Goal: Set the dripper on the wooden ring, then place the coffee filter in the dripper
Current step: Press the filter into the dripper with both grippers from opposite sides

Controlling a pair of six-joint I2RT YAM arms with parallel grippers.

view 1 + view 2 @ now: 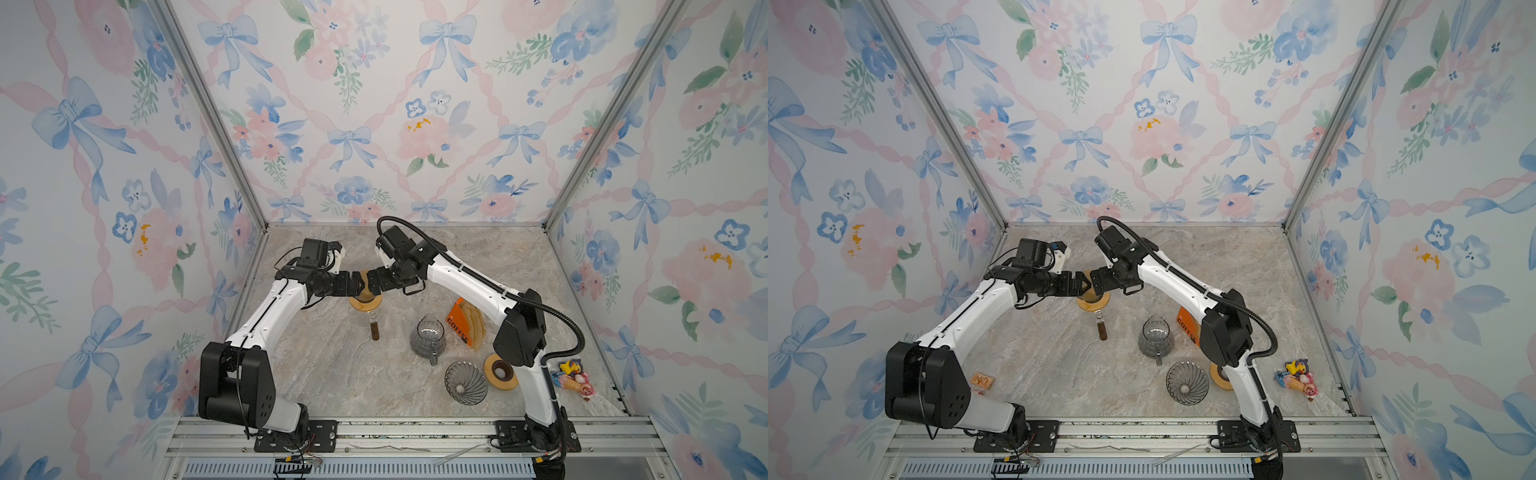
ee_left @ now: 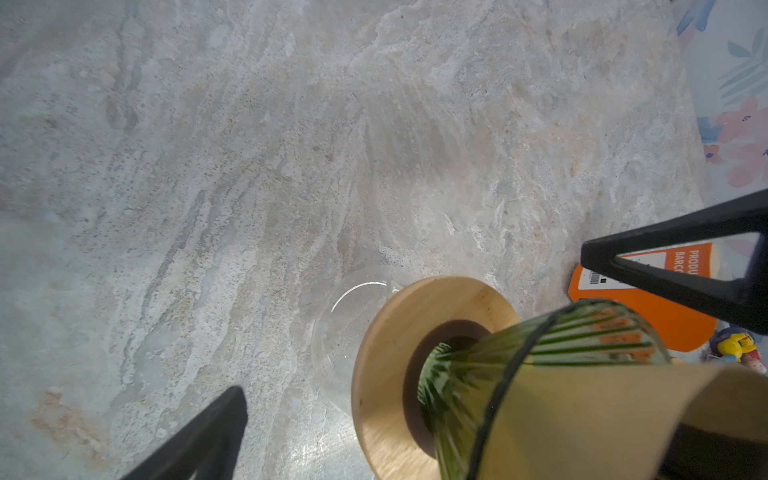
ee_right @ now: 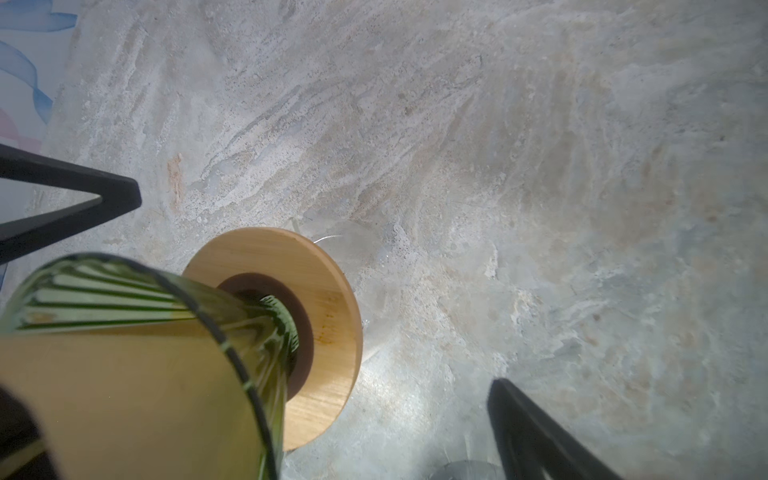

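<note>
The filter (image 2: pixel 602 407) already sits in the dripper (image 2: pixel 540 345): tan paper lines the ribbed green glass and shows past its rim. So I'd say the placing step is as good as done and the robot is at the letting-go stage.

The dripper stands in a wooden collar (image 2: pixel 386 353) over a clear glass vessel on the bench (image 1: pixel 332 374). In both top views the two arms meet right above it. Each rises from the front rail with its elbow high and its forearm slanting in towards the dripper, wrist bent so that the tools face each other across the paper cone.

The left end effector (image 1: pixel 358 284) is wide open, its jaws well apart with the dripper and collar between them. The right end effector (image 1: pixel 374 283) is just as wide, spread past the dripper's rim. Neither holds anything, as far as I can see. Whether a jaw brushes the paper I can't tell.

Next, I reckon, both need to back straight away from the dripper, up and outward, without catching the filter's edge or nudging the glass. The paper is light and would lift easily.

The orange filter box (image 1: pixel 457 318) stands well away from the dripper on the right arm's side, and a spare grey dripper (image 1: pixel 465 382) lies nearer the rail than that.
</note>
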